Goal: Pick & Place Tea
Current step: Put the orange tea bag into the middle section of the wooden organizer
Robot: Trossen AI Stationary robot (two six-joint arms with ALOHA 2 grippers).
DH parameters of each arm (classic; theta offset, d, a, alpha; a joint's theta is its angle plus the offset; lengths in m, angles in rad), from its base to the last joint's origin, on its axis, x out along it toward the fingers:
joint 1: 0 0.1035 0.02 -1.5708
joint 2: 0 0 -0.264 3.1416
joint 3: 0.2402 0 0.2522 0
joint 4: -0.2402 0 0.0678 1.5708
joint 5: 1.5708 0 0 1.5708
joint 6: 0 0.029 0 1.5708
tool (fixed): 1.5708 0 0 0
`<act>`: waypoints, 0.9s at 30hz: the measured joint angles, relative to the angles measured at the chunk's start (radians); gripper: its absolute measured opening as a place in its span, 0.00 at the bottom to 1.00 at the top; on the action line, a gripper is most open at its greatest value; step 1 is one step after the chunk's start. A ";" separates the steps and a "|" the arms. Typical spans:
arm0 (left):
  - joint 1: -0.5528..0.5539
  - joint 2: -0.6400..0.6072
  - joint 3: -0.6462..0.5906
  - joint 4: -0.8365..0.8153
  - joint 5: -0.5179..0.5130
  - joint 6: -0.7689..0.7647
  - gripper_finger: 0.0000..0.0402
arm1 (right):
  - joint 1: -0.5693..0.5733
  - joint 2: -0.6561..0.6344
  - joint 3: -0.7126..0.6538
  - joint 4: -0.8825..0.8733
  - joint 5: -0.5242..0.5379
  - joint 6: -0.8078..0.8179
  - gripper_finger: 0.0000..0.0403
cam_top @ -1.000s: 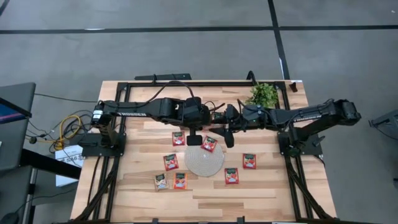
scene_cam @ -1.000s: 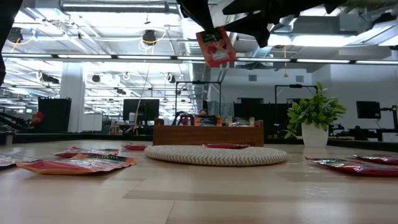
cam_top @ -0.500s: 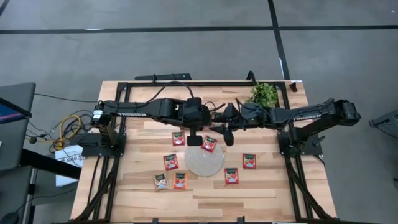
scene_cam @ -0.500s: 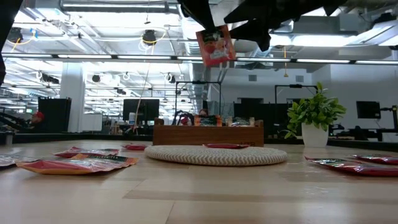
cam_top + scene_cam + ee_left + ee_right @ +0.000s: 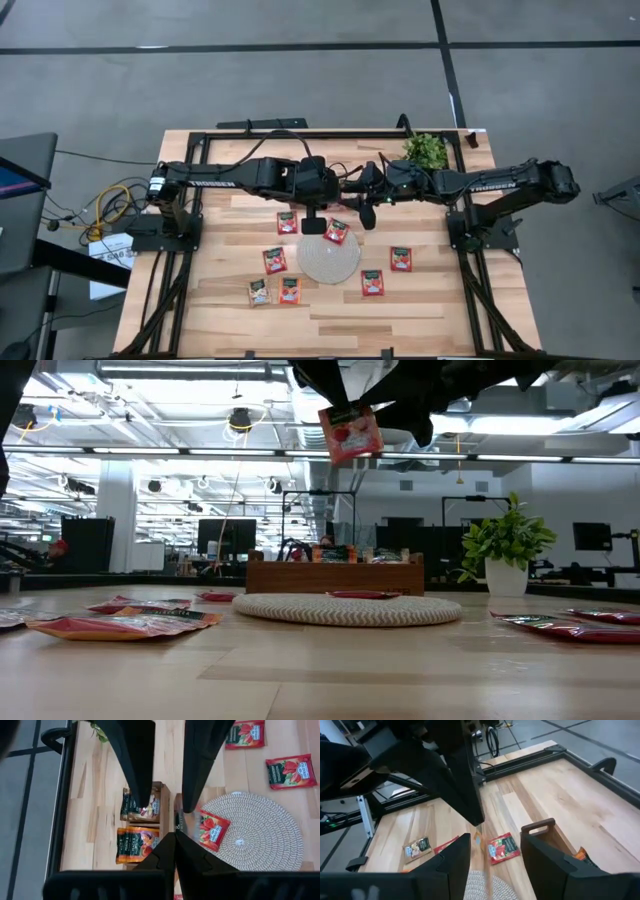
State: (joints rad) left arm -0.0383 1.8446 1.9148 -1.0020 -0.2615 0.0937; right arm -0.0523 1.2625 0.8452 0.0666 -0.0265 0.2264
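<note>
Wooden table (image 5: 420,320): red strawberry-picture sachets (image 5: 401,259), their lettering unreadable.

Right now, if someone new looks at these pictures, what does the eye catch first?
A red square tea sachet hangs high in the air, pinched by the shut left gripper, above the round woven beige mat. The open right gripper faces it closely. More red sachets lie flat around the mat.

Mat (image 5: 329,259) is parked mid-surface (image 5: 420,320), sachets (image 5: 275,260) scattered either side, one resting on its edge. Tray (image 5: 335,574) and plant (image 5: 424,152) are set behind.
</note>
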 joint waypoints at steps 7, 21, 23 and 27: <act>0.000 0.000 0.000 0.026 0.000 0.023 0.00 | -0.009 0.001 0.000 -0.002 -0.011 0.000 0.31; 0.001 0.000 0.000 0.029 0.004 0.023 0.00 | -0.009 0.001 0.000 -0.002 -0.030 0.005 0.01; 0.001 0.000 0.000 0.029 0.003 0.023 0.00 | -0.009 0.001 0.000 -0.002 -0.029 0.003 0.00; 0.000 0.000 -0.001 0.033 -0.028 -0.001 0.00 | -0.009 0.001 0.000 0.000 -0.025 0.007 0.00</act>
State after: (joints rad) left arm -0.0387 1.8442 1.9141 -0.9686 -0.2900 0.0929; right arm -0.0616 1.2636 0.8448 0.0662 -0.0519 0.2332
